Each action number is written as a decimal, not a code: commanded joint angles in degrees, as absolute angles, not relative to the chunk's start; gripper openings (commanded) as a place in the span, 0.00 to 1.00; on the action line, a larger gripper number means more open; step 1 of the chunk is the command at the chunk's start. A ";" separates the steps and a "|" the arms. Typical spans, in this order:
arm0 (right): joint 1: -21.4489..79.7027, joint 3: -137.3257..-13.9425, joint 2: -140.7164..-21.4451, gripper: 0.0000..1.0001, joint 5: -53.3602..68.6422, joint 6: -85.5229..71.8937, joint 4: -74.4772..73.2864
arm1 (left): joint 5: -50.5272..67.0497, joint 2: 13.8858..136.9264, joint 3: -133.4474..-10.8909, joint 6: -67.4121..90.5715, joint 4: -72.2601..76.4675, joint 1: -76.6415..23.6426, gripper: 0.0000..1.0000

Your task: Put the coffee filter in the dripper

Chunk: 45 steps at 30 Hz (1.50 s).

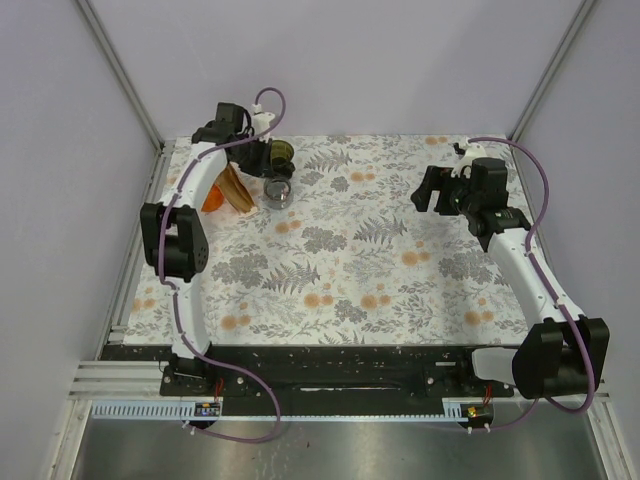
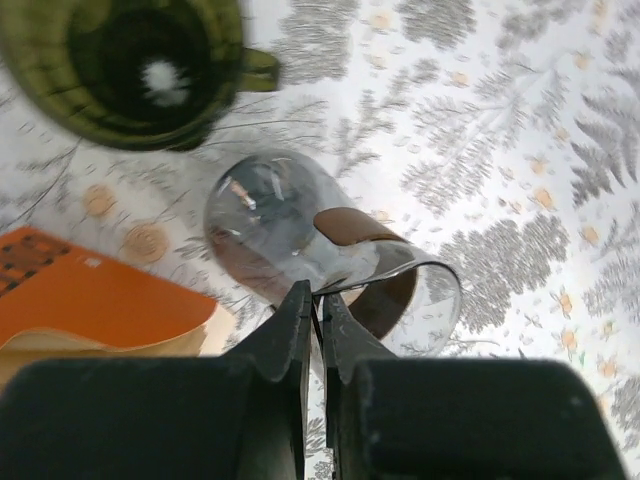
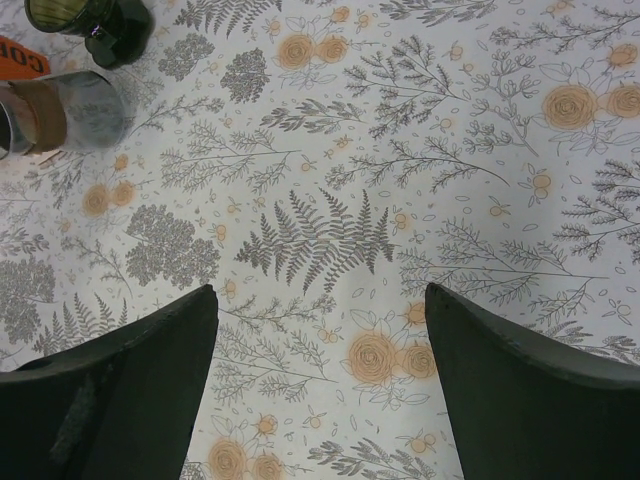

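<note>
Overhead view: we see the dripper (image 1: 283,153) standing mouth up at the far left of the flowered tablecloth (image 1: 380,260). A glass jar (image 1: 278,192) stands just on its near side, and an orange packet (image 1: 213,198) lies to the left of both. The left arm reaches over this group, while the right gripper (image 1: 425,195) hangs well apart over the right half of the cloth. From this height we cannot read the jaws of either arm.

Left wrist view: here we look straight into the dripper (image 2: 120,70), with its small handle (image 2: 258,68) pointing right. The left gripper (image 2: 312,300) is closed to a thin slit, and the jar's (image 2: 270,220) rim runs into that slit, so we take it as pinched. A brown band circles the jar. Tan paper filters (image 2: 110,340) show under the edge of the orange packet (image 2: 100,295), a detail the overhead view gives less plainly.

Right wrist view: the right gripper (image 3: 320,370) stands wide apart with only patterned cloth between its fingers. The dripper (image 3: 85,20), jar (image 3: 80,110) and packet (image 3: 20,60) sit small in the upper left corner.
</note>
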<state>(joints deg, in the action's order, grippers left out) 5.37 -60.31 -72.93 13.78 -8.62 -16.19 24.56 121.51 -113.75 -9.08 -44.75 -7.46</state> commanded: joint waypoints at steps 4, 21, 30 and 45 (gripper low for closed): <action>6.06 -61.44 -71.81 0.92 16.87 -9.23 -15.73 | 31.02 119.26 -112.67 -34.79 -61.86 -18.62 0.00; 6.33 -60.12 -71.63 0.92 20.48 -12.04 -15.21 | 31.12 126.56 -121.81 -53.87 -81.47 -33.57 0.00; 6.33 -59.06 -74.97 0.92 23.29 -17.75 -13.36 | 31.90 132.19 -130.70 -48.52 -75.78 -34.19 0.15; 6.85 -58.10 -76.46 0.91 24.08 -20.48 -13.54 | 35.51 126.66 -126.83 -43.68 -65.13 -32.34 0.50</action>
